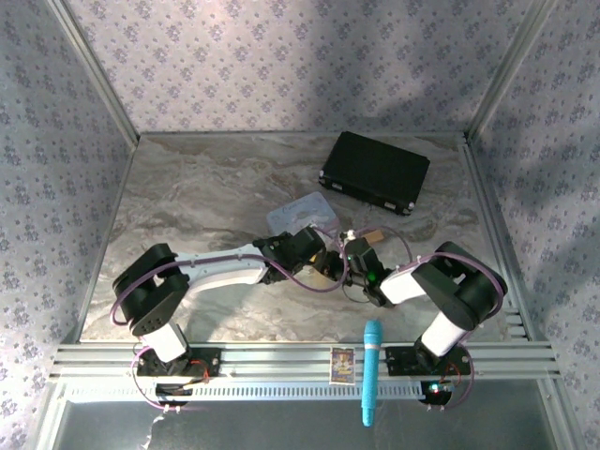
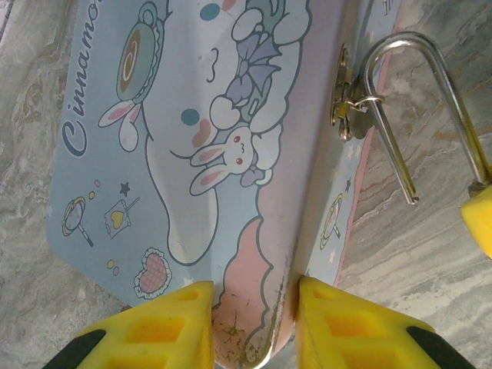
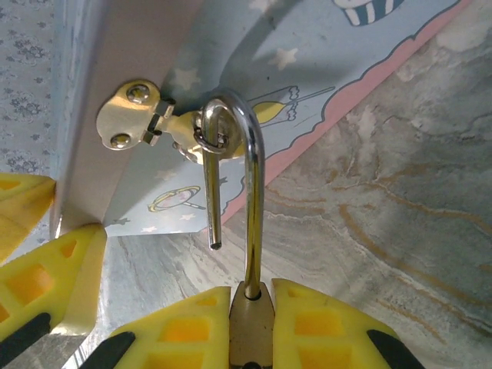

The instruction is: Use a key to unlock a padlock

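Two robot arms meet at the middle of a marble-patterned table (image 1: 187, 187), working at a pale blue cartoon-printed tin (image 2: 192, 154). The right gripper (image 3: 251, 296) clenches the brass body of the padlock (image 3: 250, 330) between its yellow fingers, the body upright in the grasp. The padlock's silvery shackle (image 3: 254, 192) stands open: its long leg rises from the body, curves through the ring of the tin's small metal hasp (image 3: 134, 119), and its free end hangs clear of the body, just above the table. The padlock thus hangs from the hasp on the tin's side wall, with the shackle unlatched.

The left gripper (image 2: 255, 300) clamps one rounded corner of the tin between its yellow fingers (image 2: 169, 323), close beside the hasp. From above, both grippers sit side by side just in front of the tin. A black case (image 1: 375, 172) lies well behind them, while a turquoise pen (image 1: 372, 370) and a small card (image 1: 344, 364) rest on the near rail between the arm bases.
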### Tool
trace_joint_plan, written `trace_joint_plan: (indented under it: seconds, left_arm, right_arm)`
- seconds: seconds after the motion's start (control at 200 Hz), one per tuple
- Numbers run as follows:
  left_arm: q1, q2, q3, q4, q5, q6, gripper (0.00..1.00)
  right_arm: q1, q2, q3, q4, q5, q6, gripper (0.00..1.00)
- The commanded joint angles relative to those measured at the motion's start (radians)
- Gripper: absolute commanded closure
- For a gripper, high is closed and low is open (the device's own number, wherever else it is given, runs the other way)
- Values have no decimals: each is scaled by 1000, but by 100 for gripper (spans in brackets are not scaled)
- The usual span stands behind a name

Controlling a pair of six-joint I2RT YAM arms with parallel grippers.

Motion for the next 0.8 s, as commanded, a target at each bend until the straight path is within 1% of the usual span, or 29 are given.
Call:
trace_joint_plan:
  seconds: [0.0,0.035,0.085,0.16,0.33,0.45,0.59,0.795]
  left_arm:
    - [-2,68,-59,-163,154,7,73]
    - [-2,68,-62,-164,154,9,76]
    - [-2,68,-61,-166,160,11,76]
    - [-3,68,-60,-170,170,15,76]
    - [-9,75,-57,-168,182,22,77]
    - [-8,81,-56,-175,168,22,78]
    - [-8,78,-54,-188,155,22,78]
    - [-5,69,-50,-199,130,14,78]
  right_arm:
    - [-43,15,28,77,52,40,100]
    - [-50,20,30,84,59,49,100]
    - [-59,28,32,90,71,64,100]
    - [-67,52,35,144,79,95,100]
    - [-19,104,76,193,135,123,100]
    - [-29,137,78,231,143,144,100]
    - [-77,141,63,264,108,145,100]
    - [-118,116,66,201,36,112,100]
